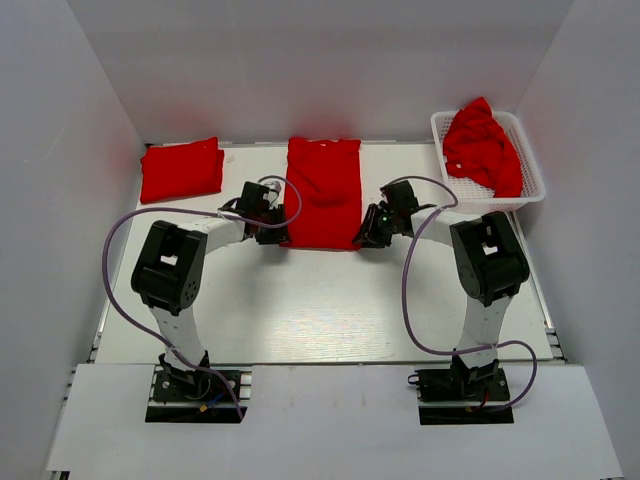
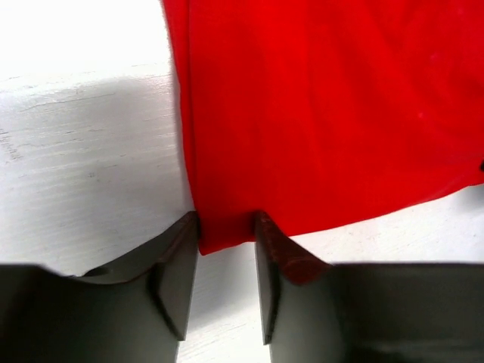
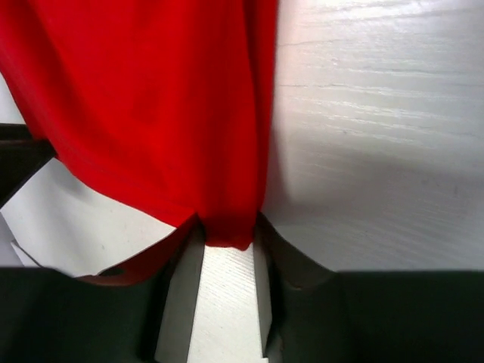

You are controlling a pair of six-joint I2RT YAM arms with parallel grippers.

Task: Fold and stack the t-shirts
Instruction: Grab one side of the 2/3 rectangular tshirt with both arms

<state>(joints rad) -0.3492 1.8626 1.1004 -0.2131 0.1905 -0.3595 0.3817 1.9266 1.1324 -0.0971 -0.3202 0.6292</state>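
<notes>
A red t-shirt [image 1: 323, 190], folded into a long strip, lies flat at the table's middle back. My left gripper [image 1: 272, 232] is at its near left corner and my right gripper [image 1: 372, 232] at its near right corner. In the left wrist view the shirt's corner [image 2: 227, 234] sits between the closing fingertips of the left gripper [image 2: 227, 227]. In the right wrist view the bunched corner [image 3: 227, 227] is between the closing fingertips of the right gripper [image 3: 228, 227], and the hem there looks slightly lifted. A folded red t-shirt [image 1: 182, 170] lies at the back left.
A white lattice basket [image 1: 530, 190] stands at the back right with a crumpled red t-shirt [image 1: 480, 145] in it. White walls enclose the table on the left, back and right. Purple cables loop beside both arms.
</notes>
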